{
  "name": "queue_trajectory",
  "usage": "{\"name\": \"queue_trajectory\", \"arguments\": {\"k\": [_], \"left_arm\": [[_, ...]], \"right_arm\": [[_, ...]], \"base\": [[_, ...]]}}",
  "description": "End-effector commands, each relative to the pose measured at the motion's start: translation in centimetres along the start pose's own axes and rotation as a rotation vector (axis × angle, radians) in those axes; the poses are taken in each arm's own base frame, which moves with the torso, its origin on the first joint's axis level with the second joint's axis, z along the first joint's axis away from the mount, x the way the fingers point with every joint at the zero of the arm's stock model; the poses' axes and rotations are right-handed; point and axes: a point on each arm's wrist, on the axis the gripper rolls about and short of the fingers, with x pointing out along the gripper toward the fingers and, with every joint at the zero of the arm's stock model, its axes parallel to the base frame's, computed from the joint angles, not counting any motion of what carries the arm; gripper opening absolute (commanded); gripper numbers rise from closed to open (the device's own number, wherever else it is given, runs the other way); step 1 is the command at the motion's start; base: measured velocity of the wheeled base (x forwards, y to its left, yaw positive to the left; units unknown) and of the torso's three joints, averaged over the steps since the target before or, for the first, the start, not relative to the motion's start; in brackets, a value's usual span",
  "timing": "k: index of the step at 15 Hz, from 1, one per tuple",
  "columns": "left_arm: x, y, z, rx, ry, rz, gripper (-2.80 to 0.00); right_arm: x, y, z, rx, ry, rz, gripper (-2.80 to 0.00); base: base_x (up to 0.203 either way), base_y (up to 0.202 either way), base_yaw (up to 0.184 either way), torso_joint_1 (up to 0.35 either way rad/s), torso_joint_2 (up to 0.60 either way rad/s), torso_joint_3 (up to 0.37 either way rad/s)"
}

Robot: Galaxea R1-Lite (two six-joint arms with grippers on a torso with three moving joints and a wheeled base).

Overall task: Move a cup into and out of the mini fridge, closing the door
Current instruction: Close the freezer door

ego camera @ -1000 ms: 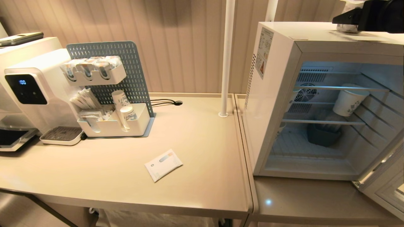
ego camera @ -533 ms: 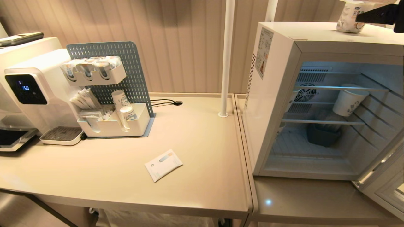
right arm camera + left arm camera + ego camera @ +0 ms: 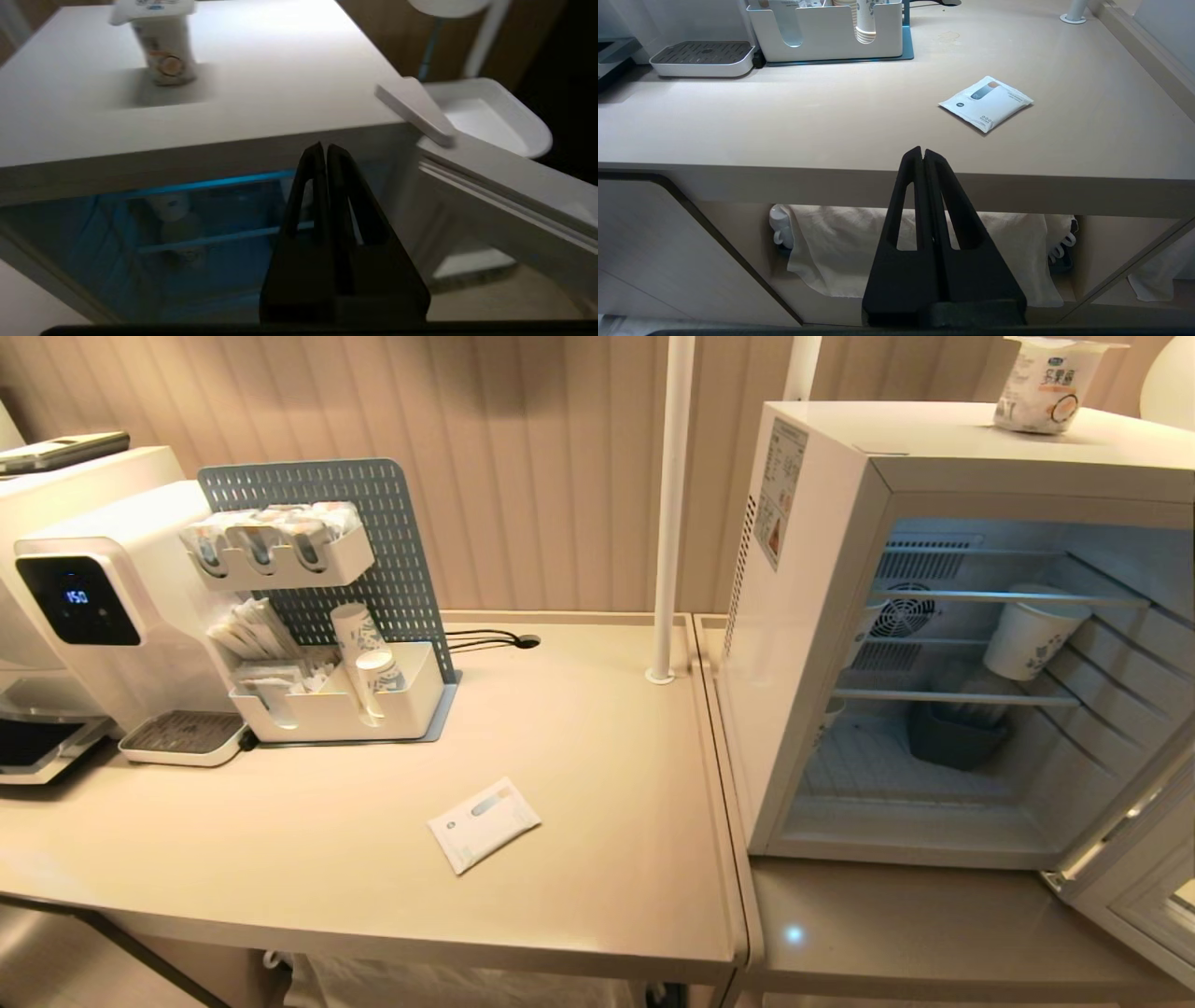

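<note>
The cup (image 3: 1044, 385) stands upright on top of the mini fridge (image 3: 822, 616), whose door (image 3: 1144, 887) hangs open. The right gripper (image 3: 324, 151), fingers clenched and empty, hovers before the fridge's top edge; the left gripper (image 3: 923, 156), fingers clenched, idles at the desk's front edge. With the cup out, the closing step seems due: push the door shut.

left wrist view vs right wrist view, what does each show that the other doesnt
Only the left wrist view shows the shut left gripper at the beige counter's front edge, a flat white sachet, a white cup-holder tray and a grey drip tray.

Only the right wrist view shows the shut right gripper, the small white tapered yogurt cup upright on the boxy white mini fridge, its blue-lit inside, and its open grey-framed door.

Both share only black fingers pressed together, holding nothing.
</note>
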Motion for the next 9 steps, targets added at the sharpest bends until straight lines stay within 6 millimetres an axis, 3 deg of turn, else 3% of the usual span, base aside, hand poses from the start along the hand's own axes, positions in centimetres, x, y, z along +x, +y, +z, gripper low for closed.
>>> {"name": "queue_trajectory", "arguments": {"k": [1, 5, 8, 9], "left_arm": [[0.0, 0.0, 0.0, -0.001, 0.002, 0.0, -2.8], [0.0, 0.0, 0.0, -0.007, 0.0, 0.0, -2.8], [0.0, 0.0, 0.0, -0.007, 0.001, 0.0, -2.8], [0.0, 0.0, 0.0, -0.006, 0.002, 0.0, -2.8]], "right_arm": [[-5.1, -2.5, -0.1, 0.044, -0.079, -0.195, -2.8], [-12.7, -5.6, -3.4, 0.073, -0.152, -0.495, -2.8], [-17.9, -5.8, -8.5, 0.07, -0.216, -0.591, -2.8], [-18.5, -5.5, -10.7, 0.072, -0.224, -0.561, -2.8]], "base": [[0.0, 0.0, 0.0, 0.0, 0.0, 0.0], [0.0, 0.0, 0.0, 0.0, 0.0, 0.0], [0.0, 0.0, 0.0, 0.0, 0.0, 0.0], [0.0, 0.0, 0.0, 0.0, 0.0, 0.0]]}}
